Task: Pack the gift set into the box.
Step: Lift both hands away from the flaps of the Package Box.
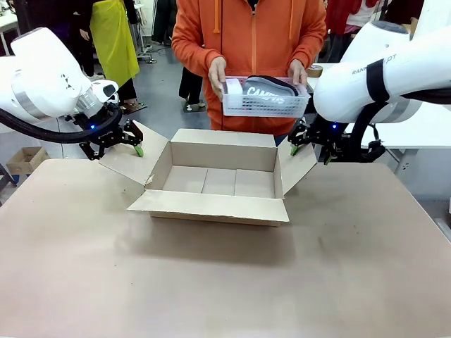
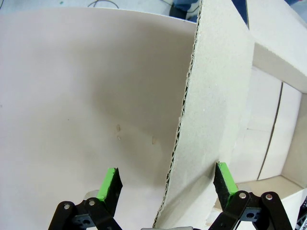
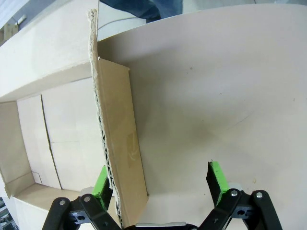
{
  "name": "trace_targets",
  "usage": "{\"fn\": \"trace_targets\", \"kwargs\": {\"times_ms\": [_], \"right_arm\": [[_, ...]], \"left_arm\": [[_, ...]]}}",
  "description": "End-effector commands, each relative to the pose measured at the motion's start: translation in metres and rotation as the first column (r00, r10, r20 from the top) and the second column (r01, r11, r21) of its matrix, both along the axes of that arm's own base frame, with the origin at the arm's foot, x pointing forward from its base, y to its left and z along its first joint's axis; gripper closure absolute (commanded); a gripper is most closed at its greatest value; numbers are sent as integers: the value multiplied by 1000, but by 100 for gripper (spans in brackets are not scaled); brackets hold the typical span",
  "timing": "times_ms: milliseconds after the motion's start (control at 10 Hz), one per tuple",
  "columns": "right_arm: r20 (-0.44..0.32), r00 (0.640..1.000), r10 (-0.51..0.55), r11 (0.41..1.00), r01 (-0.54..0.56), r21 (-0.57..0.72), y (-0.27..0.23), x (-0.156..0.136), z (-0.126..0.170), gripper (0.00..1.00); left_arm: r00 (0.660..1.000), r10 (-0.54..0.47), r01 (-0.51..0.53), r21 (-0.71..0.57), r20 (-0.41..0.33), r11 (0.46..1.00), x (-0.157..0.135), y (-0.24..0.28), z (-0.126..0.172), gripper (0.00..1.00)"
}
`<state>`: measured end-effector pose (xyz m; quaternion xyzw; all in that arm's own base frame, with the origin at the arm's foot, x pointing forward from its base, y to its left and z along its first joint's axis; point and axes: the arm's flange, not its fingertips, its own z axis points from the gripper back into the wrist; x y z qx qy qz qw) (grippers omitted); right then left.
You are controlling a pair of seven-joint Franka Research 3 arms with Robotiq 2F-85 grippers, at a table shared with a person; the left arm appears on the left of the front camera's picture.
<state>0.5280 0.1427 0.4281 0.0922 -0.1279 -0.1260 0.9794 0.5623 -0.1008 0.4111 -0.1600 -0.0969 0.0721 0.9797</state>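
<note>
**Gift set held above the far side of the open box; both robot hands released, one astride each side flap.**

The gift set (image 1: 264, 98) sits upper centre of the frame in the person's hands (image 1: 218, 70), clear of the worktop (image 1: 211, 282). It lies up and behind the box (image 1: 211, 208), not yet over the opening. Its long axis runs left to right, matching the box's. It lies between the two robot hands and above both. The right hand (image 1: 311, 151) is the nearer, and the left hand (image 1: 116, 149) is well apart from it. Each robot hand has its fingers spread with a flap edge between them, the left flap (image 2: 206, 110) and the right flap (image 3: 117, 143); neither is clamped. The set is a white perforated tray with a dark item on top bearing pale lettering. Judgement: the drop is down and toward the camera.
</note>
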Motion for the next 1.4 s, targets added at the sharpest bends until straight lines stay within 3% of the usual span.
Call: {"fn": "trace_targets", "kwargs": {"times_ms": [0,1300], "right_arm": [[-13,1000,-20,1000,20,-17,3,2,-1,0],[-13,1000,-20,1000,20,-17,3,2,-1,0]], "left_arm": [[1000,18,-18,13,2,1000,-1,0,2,0],[1000,18,-18,13,2,1000,-1,0,2,0]]}}
